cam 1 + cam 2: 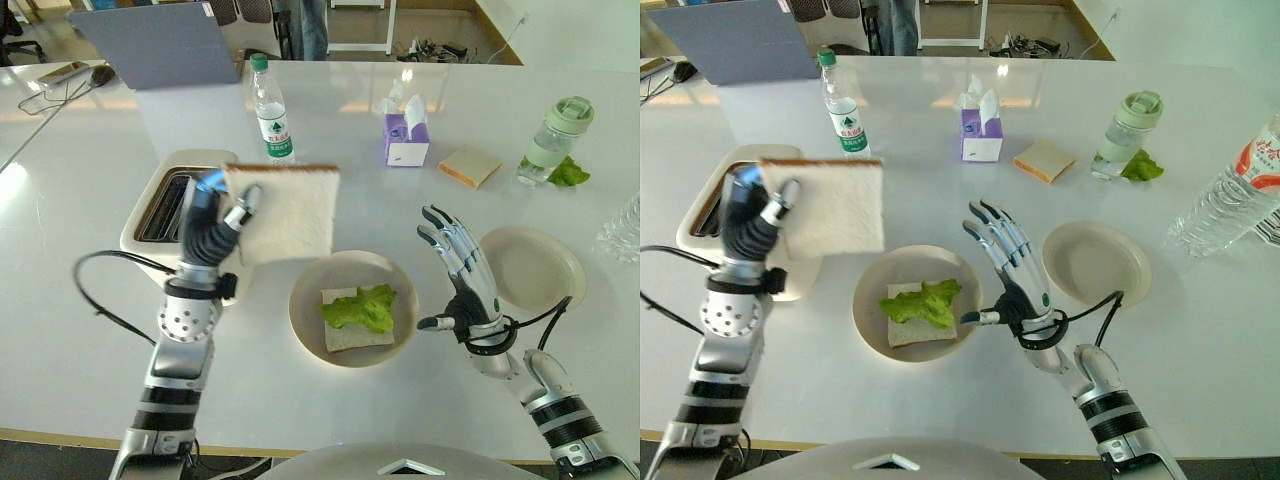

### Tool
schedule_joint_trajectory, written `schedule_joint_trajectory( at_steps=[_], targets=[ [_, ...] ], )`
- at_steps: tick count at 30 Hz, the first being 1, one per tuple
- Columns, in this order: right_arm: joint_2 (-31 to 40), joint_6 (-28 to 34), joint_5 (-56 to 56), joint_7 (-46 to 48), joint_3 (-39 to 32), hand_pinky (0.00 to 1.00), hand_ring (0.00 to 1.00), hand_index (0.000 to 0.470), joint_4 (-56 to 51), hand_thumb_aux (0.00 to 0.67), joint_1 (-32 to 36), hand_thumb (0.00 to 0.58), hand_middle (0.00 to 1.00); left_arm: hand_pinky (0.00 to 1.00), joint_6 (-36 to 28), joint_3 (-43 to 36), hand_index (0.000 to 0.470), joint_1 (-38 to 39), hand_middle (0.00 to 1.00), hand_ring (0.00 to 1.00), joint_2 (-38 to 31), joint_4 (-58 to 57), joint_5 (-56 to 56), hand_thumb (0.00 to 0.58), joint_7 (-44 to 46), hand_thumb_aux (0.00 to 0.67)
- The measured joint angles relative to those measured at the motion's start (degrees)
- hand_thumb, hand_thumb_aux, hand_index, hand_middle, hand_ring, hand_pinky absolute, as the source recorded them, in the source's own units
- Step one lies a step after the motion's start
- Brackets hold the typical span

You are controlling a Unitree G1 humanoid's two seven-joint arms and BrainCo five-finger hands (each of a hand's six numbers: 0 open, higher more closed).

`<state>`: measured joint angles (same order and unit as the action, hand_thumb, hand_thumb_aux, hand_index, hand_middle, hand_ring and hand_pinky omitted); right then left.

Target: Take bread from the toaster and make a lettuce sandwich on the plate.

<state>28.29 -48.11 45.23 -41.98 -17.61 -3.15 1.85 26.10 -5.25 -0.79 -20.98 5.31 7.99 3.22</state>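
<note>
left hand holding a bread slice up-left of the centre plate

the fingers [247,203] of the left hand [208,238] are clamped on the left edge of a white bread slice [292,212], which is held off the table with its flat face toward the camera, just up-left of the centre plate [303,312]. the toaster [158,208] stands left of the plate, behind that hand. on the plate lies a second slice [350,338] with a lettuce leaf [364,307] on top. the right hand [466,285] hovers just right of the plate, fingers [447,238] straight, spread apart and holding nothing; a second plate [540,272] sits farther right. beyond the centre plate stand a water bottle [270,112], a tissue box [407,142], a spare slice [470,166] and a green-lidded bottle [555,135] touching loose lettuce [571,176].
</note>
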Motion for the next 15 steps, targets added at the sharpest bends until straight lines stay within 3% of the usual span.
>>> schedule_joint_trajectory(
  at_steps=[8,15],
  targets=[
    [1.1,-7.1,-0.2,10.2,-2.3,0.0,0.0,0.0,1.6,0.0,-1.0,0.0,0.0,1.0,-13.3,-8.1,0.47,5.4,1.0,1.0,10.7,-0.2,2.3,0.58,4.6,0.67],
    [1.7,-7.9,0.9,15.2,-2.1,0.0,0.0,0.0,1.3,0.0,-1.1,0.0,0.0,1.0,-21.4,-9.5,0.47,9.5,1.0,1.0,16.5,3.5,2.0,0.58,2.2,0.67]
  ],
)
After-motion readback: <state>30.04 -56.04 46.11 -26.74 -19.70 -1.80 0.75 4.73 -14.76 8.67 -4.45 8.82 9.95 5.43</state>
